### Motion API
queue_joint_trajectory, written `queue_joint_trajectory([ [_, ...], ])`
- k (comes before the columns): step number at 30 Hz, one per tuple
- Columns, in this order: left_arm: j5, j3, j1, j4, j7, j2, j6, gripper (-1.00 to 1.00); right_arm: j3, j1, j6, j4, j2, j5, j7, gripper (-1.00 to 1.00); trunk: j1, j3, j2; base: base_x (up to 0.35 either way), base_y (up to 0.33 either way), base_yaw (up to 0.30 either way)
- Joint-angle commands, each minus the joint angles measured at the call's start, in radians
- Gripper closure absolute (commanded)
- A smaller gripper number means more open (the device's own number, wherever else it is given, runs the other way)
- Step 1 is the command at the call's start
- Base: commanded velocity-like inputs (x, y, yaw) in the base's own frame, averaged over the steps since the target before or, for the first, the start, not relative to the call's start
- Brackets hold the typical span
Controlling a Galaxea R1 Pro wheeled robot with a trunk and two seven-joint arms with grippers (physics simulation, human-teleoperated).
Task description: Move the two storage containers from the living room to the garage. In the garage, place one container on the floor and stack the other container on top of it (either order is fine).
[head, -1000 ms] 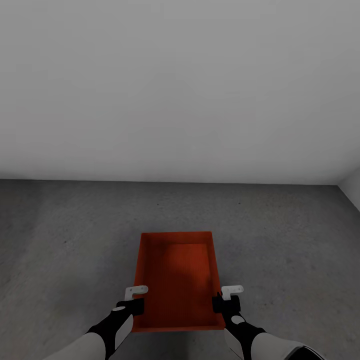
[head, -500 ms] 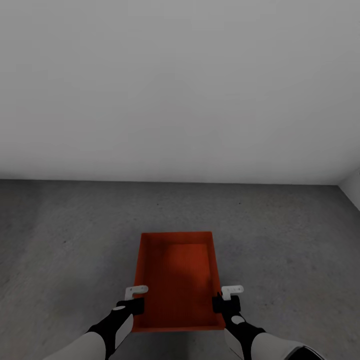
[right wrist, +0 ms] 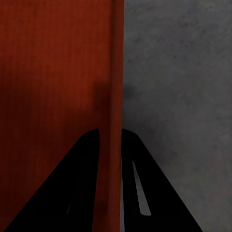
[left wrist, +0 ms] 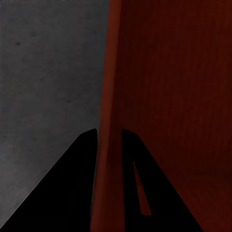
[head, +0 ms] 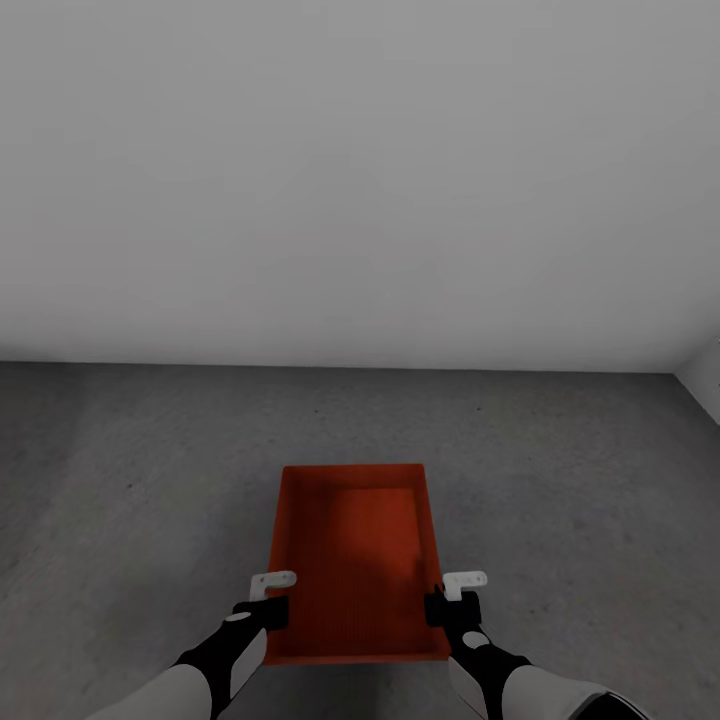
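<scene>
Head view: I hold one red-orange bin (head: 352, 560) between my two arms, low in front of me over the grey concrete floor (head: 560, 470), with a plain white wall (head: 360, 180) behind. No brand, label or writing can be read on the bin, the floor or the wall. The bin's long axis runs straight away from me toward the wall; its open top faces up and its short far wall is parallel to the wall's base. My left pincer (head: 268, 598) grips the bin's left long wall near the end closest to me; in the left wrist view its two dark fingers (left wrist: 72, 183) lie one on each side of that red wall (left wrist: 108, 96). My right pincer (head: 452, 595) grips the right long wall in the same way; in the right wrist view the fingers (right wrist: 77, 183) straddle the wall's edge (right wrist: 116, 72), with floor beyond.
</scene>
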Motion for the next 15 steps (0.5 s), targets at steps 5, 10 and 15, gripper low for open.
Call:
queue_joint_trajectory([
  [5,0.009,-0.002,0.002,-0.004,0.006,0.000,-0.001,1.00,-0.051,-0.001,-0.003,-0.006,0.005,-0.003,0.000,1.00,0.022,-0.001,0.000,0.000,0.000,0.000],
  [10,0.009,-0.001,0.002,-0.004,0.010,0.001,-0.001,1.00,-0.051,-0.001,-0.003,-0.006,0.005,-0.003,0.000,1.00,0.022,-0.001,0.000,0.000,0.000,0.000],
  [15,0.008,-0.001,0.002,-0.004,0.010,0.000,-0.002,1.00,-0.050,-0.001,-0.004,-0.006,0.005,0.004,0.000,1.00,0.022,-0.001,0.000,0.000,0.000,0.000],
])
